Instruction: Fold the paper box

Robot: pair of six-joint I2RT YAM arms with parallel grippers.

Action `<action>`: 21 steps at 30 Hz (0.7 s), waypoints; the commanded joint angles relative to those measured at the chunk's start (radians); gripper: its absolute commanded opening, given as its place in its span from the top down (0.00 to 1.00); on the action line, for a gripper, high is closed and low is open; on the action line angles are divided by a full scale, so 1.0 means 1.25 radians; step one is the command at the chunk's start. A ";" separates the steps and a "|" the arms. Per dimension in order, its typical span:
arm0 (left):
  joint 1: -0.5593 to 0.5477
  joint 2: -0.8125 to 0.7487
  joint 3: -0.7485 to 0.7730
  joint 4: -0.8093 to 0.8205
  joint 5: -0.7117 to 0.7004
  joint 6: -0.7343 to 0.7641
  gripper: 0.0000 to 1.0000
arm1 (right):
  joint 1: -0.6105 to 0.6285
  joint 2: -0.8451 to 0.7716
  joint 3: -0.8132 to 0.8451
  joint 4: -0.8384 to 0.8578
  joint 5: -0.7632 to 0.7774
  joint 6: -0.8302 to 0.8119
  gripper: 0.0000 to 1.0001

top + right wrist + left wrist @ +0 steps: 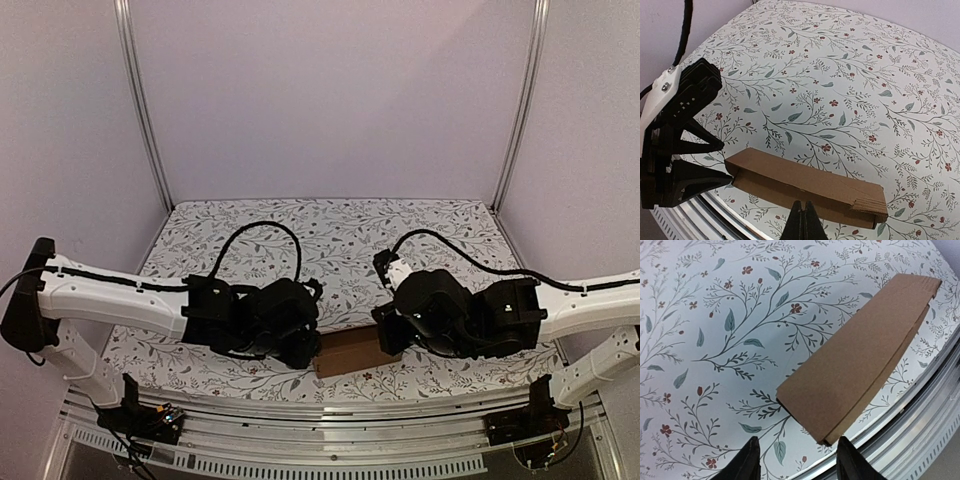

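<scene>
The paper box (348,351) is plain brown cardboard, folded into a long low rectangular shape, lying on the flowered table near its front edge between my two grippers. In the left wrist view the box (860,355) lies just ahead of my left gripper (799,462), which is open and empty, its fingertips either side of the box's near end without touching. In the right wrist view the box (805,182) lies crosswise just beyond my right gripper (803,222), which is shut and empty beside the box's long side. The left gripper (727,160) shows at the box's left end.
The metal front rail of the table (920,415) runs close beside the box. Grey walls and upright aluminium posts (145,110) close in the back and sides. The flowered tabletop (340,230) stretches behind the arms.
</scene>
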 commanded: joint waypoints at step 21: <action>0.082 -0.153 -0.103 0.243 0.171 0.163 0.54 | -0.014 0.242 -0.095 0.274 -0.028 -0.001 1.00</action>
